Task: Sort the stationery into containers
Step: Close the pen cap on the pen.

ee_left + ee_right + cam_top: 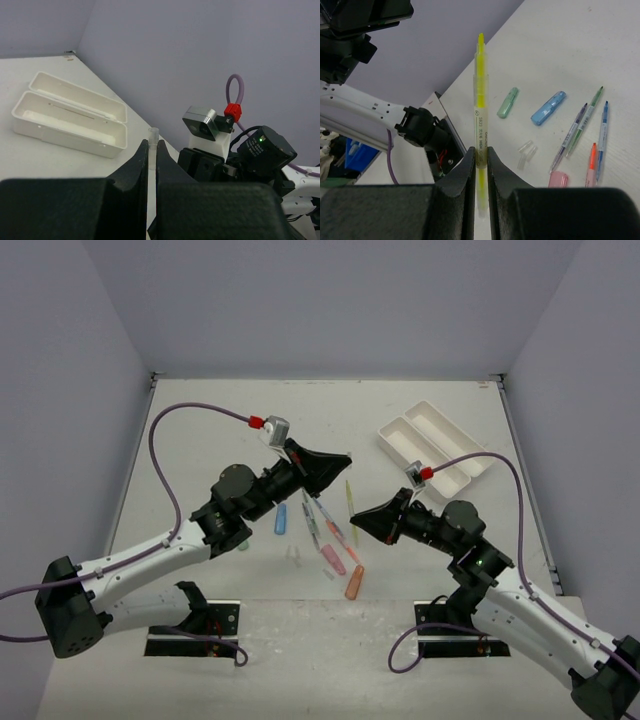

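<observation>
White table (230, 410), lilac-grey walls (330, 300) on three sides. The right gripper (480, 152) has its jaws pressed together on a yellow pen (480, 90) — the pen stands up between the fingers, tip raised well off the surface. Below it on the table lie a stubby green piece (507, 102), a blue piece (548, 107) just beside it, and a pair of clear bits (526, 152) nearer the gripper. To the right of these are three thin pens (577, 132) side by side, an orange pen (591, 162) and a pink piece (558, 178) close to the pens' near ends.

The left gripper (151, 145) is clamped on a thin clear piece (153, 132), whose end pokes out just past the fingertips; what kind of piece it is cannot be told. Beyond it, well apart, sits the tray (70, 136) near the far right corner of the table — two long compartments side by side, nothing visible in either.
</observation>
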You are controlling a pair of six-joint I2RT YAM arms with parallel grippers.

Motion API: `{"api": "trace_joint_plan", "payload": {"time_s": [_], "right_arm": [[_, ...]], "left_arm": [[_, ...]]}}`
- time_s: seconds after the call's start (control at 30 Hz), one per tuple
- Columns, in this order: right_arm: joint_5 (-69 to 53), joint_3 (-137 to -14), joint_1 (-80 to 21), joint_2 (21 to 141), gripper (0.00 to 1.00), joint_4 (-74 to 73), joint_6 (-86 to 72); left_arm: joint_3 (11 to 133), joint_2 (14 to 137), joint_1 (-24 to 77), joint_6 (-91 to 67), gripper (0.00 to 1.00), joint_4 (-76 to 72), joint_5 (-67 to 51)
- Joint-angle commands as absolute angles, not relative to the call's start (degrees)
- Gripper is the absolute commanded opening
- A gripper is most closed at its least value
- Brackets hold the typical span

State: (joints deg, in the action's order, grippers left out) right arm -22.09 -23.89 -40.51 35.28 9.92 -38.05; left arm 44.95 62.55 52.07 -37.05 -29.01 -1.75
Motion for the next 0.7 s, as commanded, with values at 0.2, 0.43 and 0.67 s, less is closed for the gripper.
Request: {"api": "trace_joint_plan", "payload": {"time_s": [0.2, 0.43, 0.67], "right_arm": [[-20.16, -27.09, -40.96, 31.85, 0.00, 8.94, -36.56], [-19.23, -28.32, -40.96, 31.94, 0.00, 7.65, -36.04], [-18.37, -29.10, -40.96, 32.17, 0.00, 7.10, -35.77]], "left_arm": [[42.87, 63.86, 51.68, -37.65, 0.00, -36.27, -4.13], [42.58, 64.85, 51.68, -38.32, 0.00, -36.83, -4.89], [42.98, 65.85, 51.68, -38.14, 0.00, -36.74, -5.91]]}}
